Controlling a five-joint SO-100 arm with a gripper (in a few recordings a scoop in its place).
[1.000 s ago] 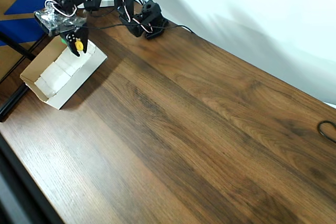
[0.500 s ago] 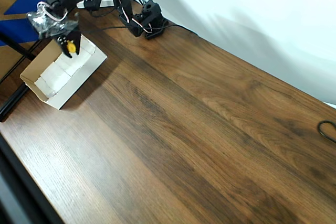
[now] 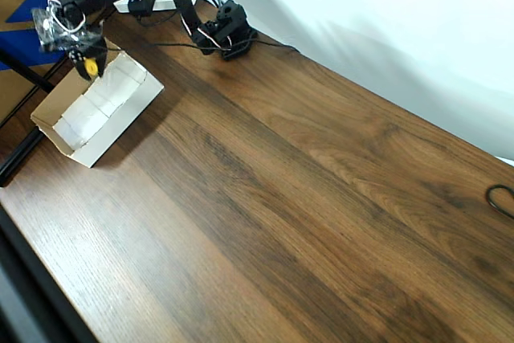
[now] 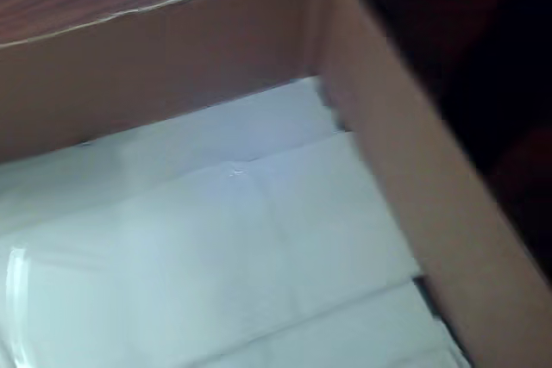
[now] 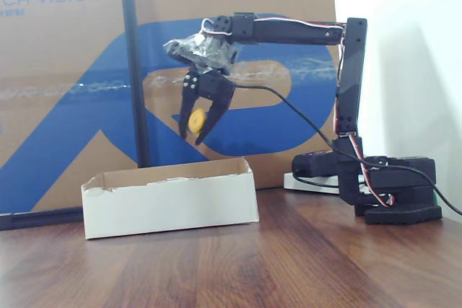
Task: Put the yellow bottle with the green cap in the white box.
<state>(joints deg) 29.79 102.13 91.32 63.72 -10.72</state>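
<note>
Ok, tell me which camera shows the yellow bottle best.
The fixed view: the yellow bottle hangs end-on between the fingers of the gripper, above the white box. The overhead view shows just a small yellow spot at the gripper.

A dark wood-grain table fills the scene. Behind it leans a large brown-and-blue carton, crossed by a black upright pole. The white backdrop is perhaps a wall.
</note>
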